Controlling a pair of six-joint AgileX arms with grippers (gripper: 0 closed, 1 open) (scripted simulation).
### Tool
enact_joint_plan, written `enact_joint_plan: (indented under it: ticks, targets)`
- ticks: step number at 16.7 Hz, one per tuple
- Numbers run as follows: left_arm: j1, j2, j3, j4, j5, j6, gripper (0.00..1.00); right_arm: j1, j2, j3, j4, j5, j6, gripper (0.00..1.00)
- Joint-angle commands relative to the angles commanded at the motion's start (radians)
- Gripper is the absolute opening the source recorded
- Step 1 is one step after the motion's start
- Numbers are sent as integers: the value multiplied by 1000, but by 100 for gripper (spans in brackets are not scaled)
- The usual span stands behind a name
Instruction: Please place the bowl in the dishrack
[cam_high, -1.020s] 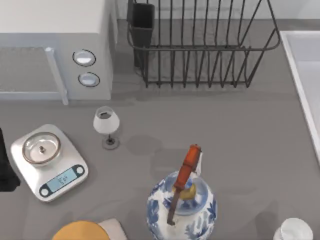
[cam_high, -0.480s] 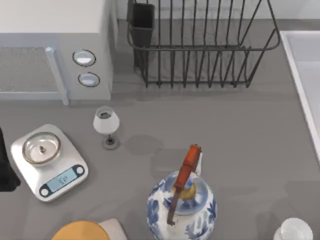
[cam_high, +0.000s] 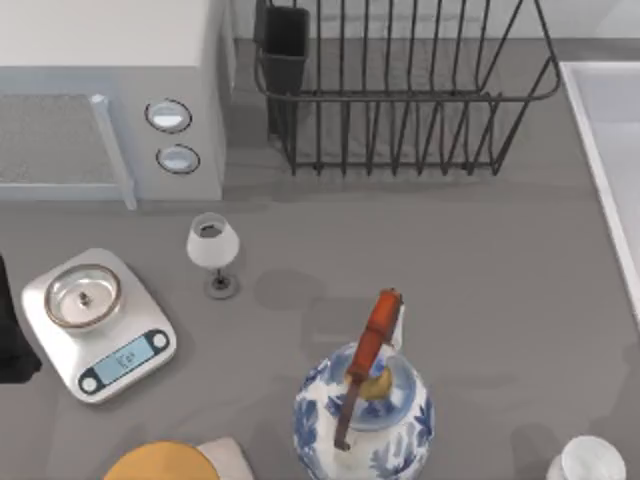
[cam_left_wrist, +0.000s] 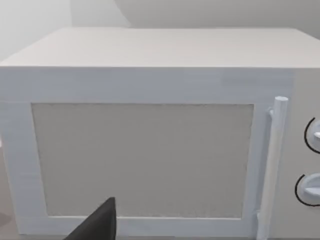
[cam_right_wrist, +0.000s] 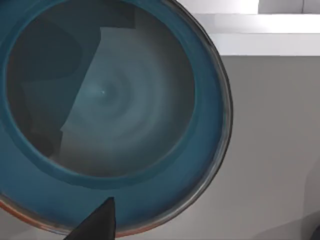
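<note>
The dark teal-blue bowl (cam_right_wrist: 107, 107) lies close under my right wrist camera with its hollow facing the camera, on the grey table. A dark part of my right gripper (cam_right_wrist: 97, 222) pokes in over the bowl's rim. Whether it touches the bowl I cannot tell. The black wire dishrack (cam_high: 400, 95) stands at the back of the table in the top view, with its dark utensil cup (cam_high: 287, 45) at its left end and nothing between its rods. My left arm (cam_high: 8, 340) stays parked at the table's left edge, and its gripper (cam_left_wrist: 97, 225) faces the microwave door.
A white microwave (cam_high: 110, 90) stands at the back left. In front of it are a wine glass (cam_high: 213, 250) and a scale with a steel pan (cam_high: 95, 320). A blue-and-white teapot with an orange-brown handle stands at the front centre, a white cup (cam_high: 585, 462) at the front right, and a white sink edge (cam_high: 610, 150) on the right.
A faint shadow on the table near the front right corner has shifted. Nothing on the table has moved.
</note>
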Motion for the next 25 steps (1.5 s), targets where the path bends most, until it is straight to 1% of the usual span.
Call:
enact_joint_plan:
  ticks: [3,5,11,13,18,25]
  targets:
    - [0,0,0,0,0,0,100,5,-2,-5,6,1,2,100]
    - [0,0,0,0,0,0,100,6,13,-32,43,1,6,100]
    - [0,0,0,0,0,0,100,19,125,-197,335,2,22,100]
    - [0,0,0,0,0,0,100,22,153,-234,391,2,24,100]
    - [0,0,0,0,0,0,100,23,160,-244,406,2,25,100]
    - [0,0,0,0,0,0,100,23,160,-244,406,2,25,47]
